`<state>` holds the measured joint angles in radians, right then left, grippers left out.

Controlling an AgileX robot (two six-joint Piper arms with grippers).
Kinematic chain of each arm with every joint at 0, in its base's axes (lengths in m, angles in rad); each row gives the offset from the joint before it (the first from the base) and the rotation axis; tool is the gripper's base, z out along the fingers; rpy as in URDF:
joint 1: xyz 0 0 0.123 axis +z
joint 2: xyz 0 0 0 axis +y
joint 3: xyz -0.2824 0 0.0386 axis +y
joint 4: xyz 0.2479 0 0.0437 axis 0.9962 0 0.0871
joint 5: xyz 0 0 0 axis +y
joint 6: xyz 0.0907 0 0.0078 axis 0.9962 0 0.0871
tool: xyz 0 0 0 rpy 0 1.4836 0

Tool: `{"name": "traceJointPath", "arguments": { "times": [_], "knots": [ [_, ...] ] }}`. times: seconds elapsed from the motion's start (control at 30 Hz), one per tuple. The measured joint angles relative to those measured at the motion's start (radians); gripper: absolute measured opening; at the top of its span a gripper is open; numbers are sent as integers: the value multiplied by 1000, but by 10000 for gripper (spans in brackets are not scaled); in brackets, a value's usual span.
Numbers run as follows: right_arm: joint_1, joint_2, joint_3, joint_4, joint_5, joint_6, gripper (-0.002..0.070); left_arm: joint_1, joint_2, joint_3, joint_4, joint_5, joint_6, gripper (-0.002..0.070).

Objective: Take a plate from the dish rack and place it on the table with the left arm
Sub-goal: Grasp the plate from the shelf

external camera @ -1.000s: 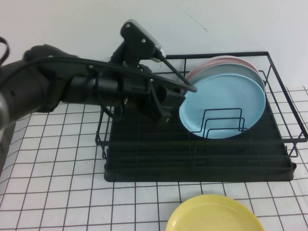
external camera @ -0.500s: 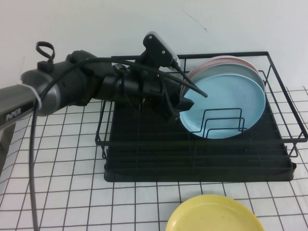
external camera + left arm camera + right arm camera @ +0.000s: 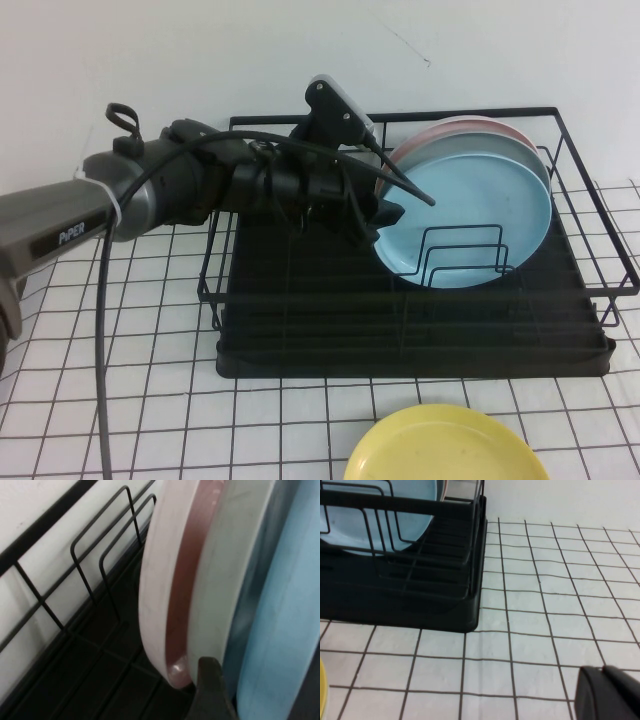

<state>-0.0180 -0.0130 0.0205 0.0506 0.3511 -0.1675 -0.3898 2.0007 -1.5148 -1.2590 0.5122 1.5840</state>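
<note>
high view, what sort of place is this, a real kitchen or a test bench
Likely a test bench: a dish rack on a grid-cloth table by a bare wall, with the left arm reaching the plate.

Bright, even light — wrist close-up soft

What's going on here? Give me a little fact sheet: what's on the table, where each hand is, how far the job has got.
dish rack: black wire, on the gridded table
blue plate: upright in the rack, front of the stack
other plates in rack: a pale one, then a pinkish plate, behind the blue
yellow plate: flat on the table, in front of the rack
left hand: at the blue plate's left edge; grip unclear
right hand: low over the table beside the rack's corner, away from the plates
progress: plate not yet lifted out
</note>
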Motion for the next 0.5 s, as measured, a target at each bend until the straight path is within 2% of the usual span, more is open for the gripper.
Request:
{"name": "traceJointPath", "arguments": {
  "times": [0.5],
  "knots": [
    [0, 0, 0, 0, 0, 0, -1, 0, 47, -9, -169, -14, 117, 432]
  ]
}}
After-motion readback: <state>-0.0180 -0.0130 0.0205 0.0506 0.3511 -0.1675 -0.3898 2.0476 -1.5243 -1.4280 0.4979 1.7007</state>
